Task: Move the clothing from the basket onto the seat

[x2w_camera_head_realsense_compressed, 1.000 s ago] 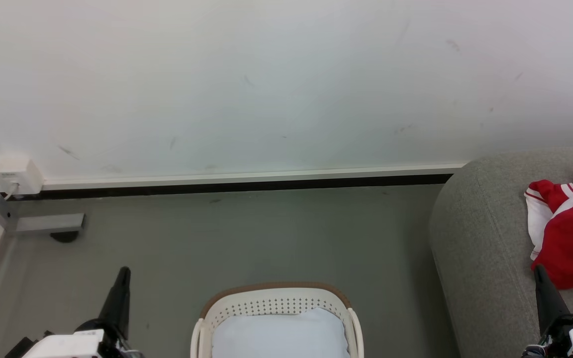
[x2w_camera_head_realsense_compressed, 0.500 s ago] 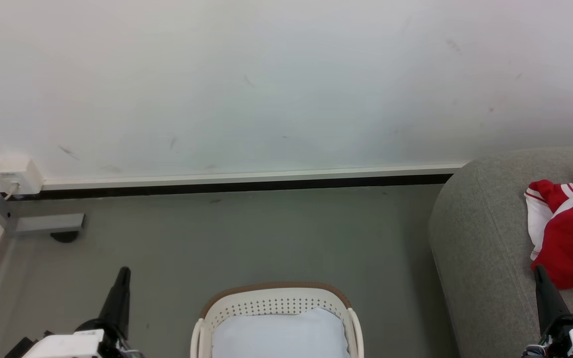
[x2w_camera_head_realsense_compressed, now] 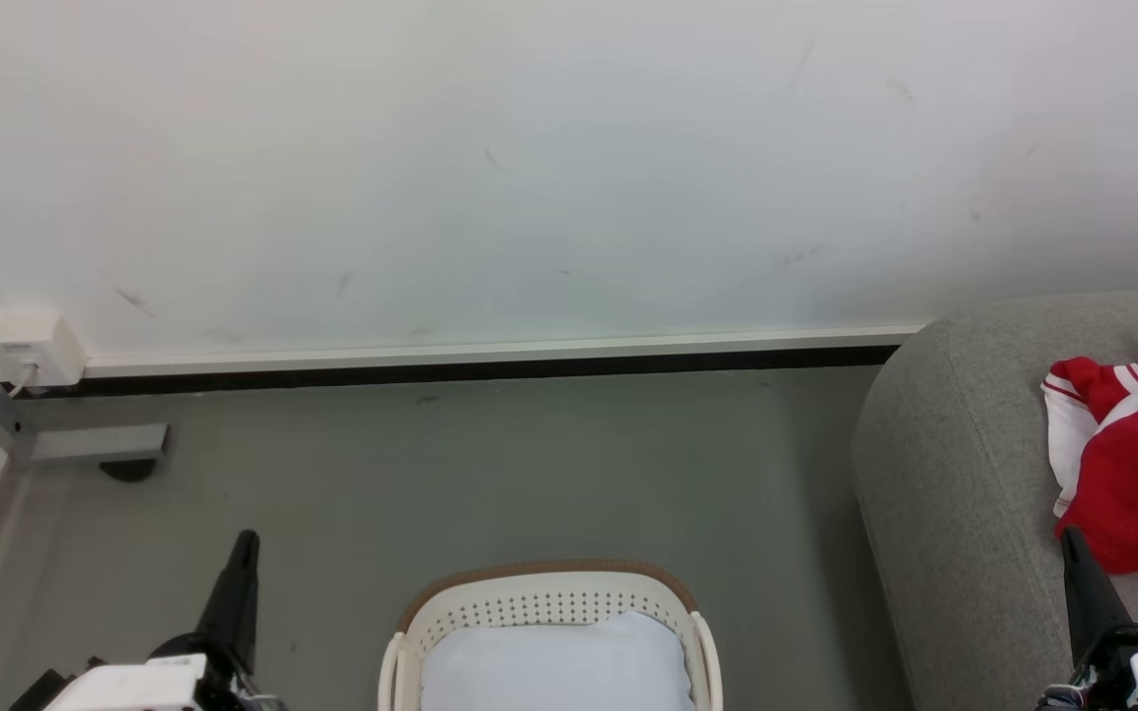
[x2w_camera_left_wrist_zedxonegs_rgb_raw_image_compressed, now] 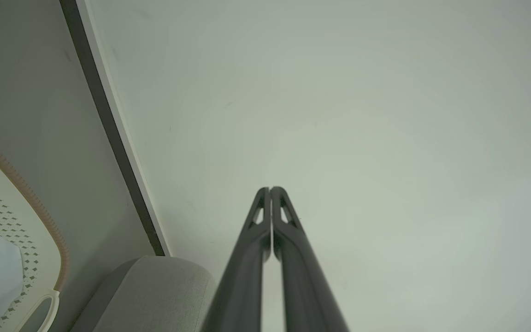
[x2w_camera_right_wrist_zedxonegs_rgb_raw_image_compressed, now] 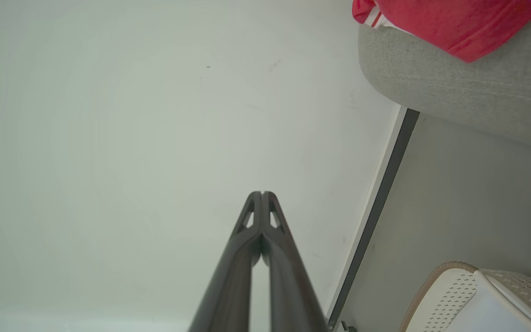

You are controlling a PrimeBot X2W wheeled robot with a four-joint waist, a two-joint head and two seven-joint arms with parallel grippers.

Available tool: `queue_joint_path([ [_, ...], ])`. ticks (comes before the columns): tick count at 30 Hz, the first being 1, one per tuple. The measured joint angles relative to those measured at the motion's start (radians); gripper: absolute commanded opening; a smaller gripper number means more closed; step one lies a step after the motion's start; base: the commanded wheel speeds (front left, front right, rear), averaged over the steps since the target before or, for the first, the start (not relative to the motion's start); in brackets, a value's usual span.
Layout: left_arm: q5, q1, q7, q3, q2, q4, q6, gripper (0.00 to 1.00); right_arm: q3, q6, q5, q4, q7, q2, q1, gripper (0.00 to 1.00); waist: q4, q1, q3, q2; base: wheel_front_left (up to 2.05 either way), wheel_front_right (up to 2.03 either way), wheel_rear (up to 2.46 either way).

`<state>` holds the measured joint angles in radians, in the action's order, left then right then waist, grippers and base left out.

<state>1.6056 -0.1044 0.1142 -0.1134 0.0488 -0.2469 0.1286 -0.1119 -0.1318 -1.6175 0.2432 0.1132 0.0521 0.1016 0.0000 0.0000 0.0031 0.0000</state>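
Red clothing (x2w_camera_head_realsense_compressed: pixel 1137 474) lies on the seat (x2w_camera_head_realsense_compressed: pixel 954 494) just beyond the right hand (x2w_camera_head_realsense_compressed: pixel 1069 535), which is pressed together, empty.

Illum.: even, diffuse, moderately bright. Pale scuffed wall (x2w_camera_head_realsense_compressed: pixel 529 148) behind white perforated plastic basket with brown rim (x2w_camera_head_realsense_compressed: pixel 549 597) reads flat, matte. Shadows soft: faint darkening on grey floor (x2w_camera_head_realsense_compressed: pixel 490 474) right of basket, at base of grey woven-fabric seat (x2w_camera_head_realsense_compressed: pixel 964 474). Head view sharp thruout. Wrist views: wide-angle bowing of wall/floor line, corners slightly dimmer.
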Motion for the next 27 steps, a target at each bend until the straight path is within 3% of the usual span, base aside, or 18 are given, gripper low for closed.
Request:
queue_joint_path([
  [27,0.000,0.000,0.000,0.000,0.000,0.000,0.000,0.00,-0.001,0.000,0.000,0.000,0.000,-0.001,0.000,0.00,0.000,0.0000,0.000,0.0000,0.00,0.00,0.00],
])
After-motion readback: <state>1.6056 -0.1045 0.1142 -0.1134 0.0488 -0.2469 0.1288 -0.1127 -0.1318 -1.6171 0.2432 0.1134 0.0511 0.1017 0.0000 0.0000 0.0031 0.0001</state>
